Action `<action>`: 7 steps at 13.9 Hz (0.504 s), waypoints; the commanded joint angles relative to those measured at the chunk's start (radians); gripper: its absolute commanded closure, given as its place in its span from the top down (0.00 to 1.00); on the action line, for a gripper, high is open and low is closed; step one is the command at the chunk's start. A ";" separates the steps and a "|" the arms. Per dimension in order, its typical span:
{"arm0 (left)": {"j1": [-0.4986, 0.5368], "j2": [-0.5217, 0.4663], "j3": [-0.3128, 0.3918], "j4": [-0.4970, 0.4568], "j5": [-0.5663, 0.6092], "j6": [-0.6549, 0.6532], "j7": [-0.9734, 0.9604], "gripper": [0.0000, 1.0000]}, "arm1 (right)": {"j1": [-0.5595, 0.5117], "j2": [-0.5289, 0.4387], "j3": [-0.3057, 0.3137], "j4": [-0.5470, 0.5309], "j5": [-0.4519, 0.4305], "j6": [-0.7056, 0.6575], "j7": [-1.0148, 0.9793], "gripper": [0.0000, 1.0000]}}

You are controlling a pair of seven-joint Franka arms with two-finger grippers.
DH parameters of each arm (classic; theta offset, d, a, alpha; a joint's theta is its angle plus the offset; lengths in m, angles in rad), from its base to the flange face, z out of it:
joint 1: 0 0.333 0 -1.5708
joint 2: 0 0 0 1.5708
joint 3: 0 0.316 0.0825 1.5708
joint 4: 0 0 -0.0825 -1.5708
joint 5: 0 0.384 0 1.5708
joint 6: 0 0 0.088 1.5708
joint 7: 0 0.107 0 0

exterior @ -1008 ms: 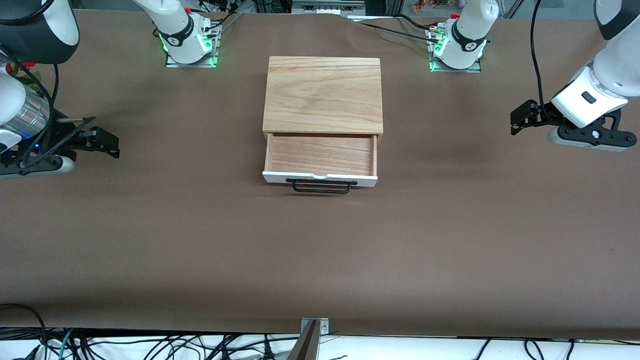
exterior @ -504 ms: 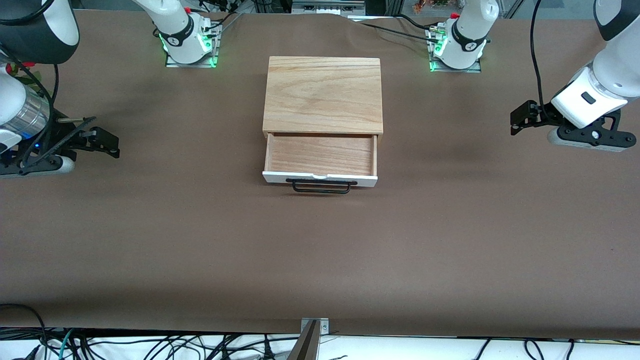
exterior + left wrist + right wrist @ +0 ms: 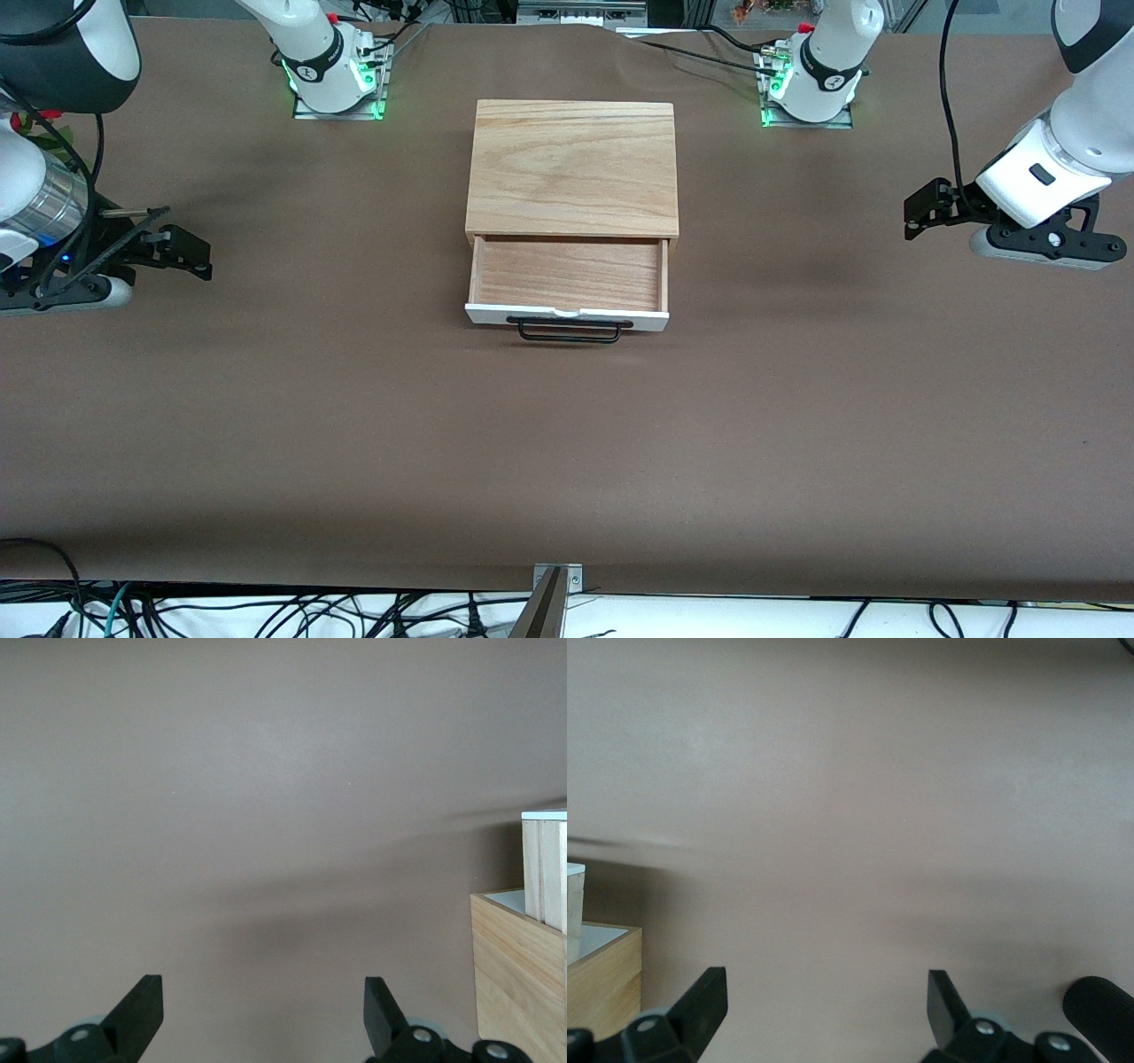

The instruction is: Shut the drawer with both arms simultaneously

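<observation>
Standing at the very first step: drawer (image 3: 567, 275) pulled out of the oak box (image 3: 571, 168) at the middle of the bench (image 3: 567, 443), nothing touching it. Left gripper (image 3: 921, 213) and right gripper (image 3: 182, 252) hovering over bare bench, well apart from the drawer, jaws apart. Probably calling next for bringing both toward the white front panel (image 3: 567, 316). Only the front view showing the handle (image 3: 569, 330); wrist views catching just a box corner (image 3: 523, 970).
</observation>
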 commanded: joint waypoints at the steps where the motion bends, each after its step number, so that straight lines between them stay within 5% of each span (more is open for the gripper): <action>1: -0.015 0.022 0.007 0.035 0.012 -0.018 0.022 1.00 | -0.002 -0.004 0.004 0.005 0.005 -0.006 0.008 1.00; 7: -0.007 0.039 0.007 0.037 0.012 -0.022 0.023 1.00 | -0.002 -0.004 0.004 0.005 0.005 -0.006 0.008 1.00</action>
